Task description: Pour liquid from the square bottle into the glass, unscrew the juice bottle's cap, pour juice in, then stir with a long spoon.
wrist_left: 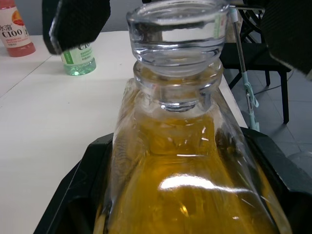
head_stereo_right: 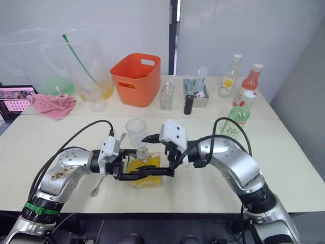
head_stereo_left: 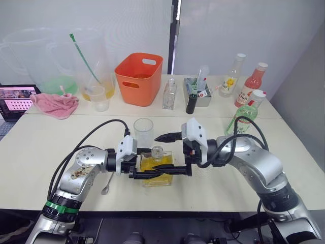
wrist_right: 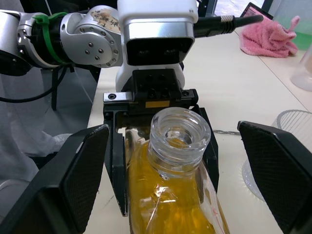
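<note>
The left gripper is clamped on the square bottle, its black fingers pressed against both sides of the yellow-filled body. The right wrist view shows this plainly, along with the bottle's glass stopper seated in the neck. The right gripper is spread wide around the bottle's top, one finger above near the glass and the other low along the bottle's front, neither touching the stopper. The bottle sits near the middle of the counter toward its front edge, with the glass just behind it. The spoon lies under the left arm. The left wrist view picks up the juice bottle past the stopper; from the head it stands near the counter's right edge, white cap on.
</note>
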Controlling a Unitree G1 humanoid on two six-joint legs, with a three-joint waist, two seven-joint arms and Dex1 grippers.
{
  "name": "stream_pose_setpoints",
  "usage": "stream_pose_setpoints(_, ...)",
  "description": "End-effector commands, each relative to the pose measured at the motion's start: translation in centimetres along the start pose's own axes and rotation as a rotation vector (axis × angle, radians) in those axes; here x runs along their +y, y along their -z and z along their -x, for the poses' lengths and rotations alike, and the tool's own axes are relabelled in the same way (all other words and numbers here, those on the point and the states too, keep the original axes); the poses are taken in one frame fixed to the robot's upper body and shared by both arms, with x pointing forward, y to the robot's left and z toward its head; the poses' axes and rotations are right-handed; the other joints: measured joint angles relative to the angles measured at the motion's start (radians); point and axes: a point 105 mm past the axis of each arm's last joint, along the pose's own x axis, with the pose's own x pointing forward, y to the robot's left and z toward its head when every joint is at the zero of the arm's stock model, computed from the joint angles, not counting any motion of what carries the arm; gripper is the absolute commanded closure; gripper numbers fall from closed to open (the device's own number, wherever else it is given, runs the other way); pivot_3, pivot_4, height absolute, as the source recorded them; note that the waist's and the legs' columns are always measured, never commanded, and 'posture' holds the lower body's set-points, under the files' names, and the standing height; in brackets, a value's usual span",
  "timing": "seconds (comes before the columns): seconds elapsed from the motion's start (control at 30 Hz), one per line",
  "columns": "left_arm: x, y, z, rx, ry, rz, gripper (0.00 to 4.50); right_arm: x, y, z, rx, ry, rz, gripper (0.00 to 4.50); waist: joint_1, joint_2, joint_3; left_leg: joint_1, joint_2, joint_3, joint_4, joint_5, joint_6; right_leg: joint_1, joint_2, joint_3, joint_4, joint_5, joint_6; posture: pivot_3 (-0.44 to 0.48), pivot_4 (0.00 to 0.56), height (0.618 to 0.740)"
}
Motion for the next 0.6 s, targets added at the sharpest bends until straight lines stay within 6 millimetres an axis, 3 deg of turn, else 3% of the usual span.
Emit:
stream_pose_setpoints(0.03,-0.09,-0.49,-0.56,0.001,0.013,-0.032,1.69,0.01,-1.18,-0.39,-0.04,-0.008,0.036,0.76,0.0,0.0,0.0,0.0,0.0,0.0,0.0,0.0,0.0,0.0,0.0,0.0,0.0,0.0,0.0,0.0,0.15,0.74)
stream_pose_setpoints(0.3,0.0,-0.49,-0.82,0.003,0.008,-0.04,1.69,0.15,-1.42,-0.86,-0.071,-0.025,0.0,3.41,0.001,0.0,0.0,0.0,0.0,0.0,0.0,0.0,0.0,0.0,0.0,0.0,0.0,0.0,0.0,0.0,0.15,0.74)
stream_pose_setpoints(0.6,-0.18,0.31,-0.98,0.053,0.01,-0.061,1.69,0.5,-1.8,-0.66,-0.105,-0.047,-0.054,3.42,0.001,0.0,0.0,0.0,0.0,0.0,0.0,0.0,0.0,0.0,0.0,0.0,0.0,0.0,0.0,0.0,0.15,0.74)
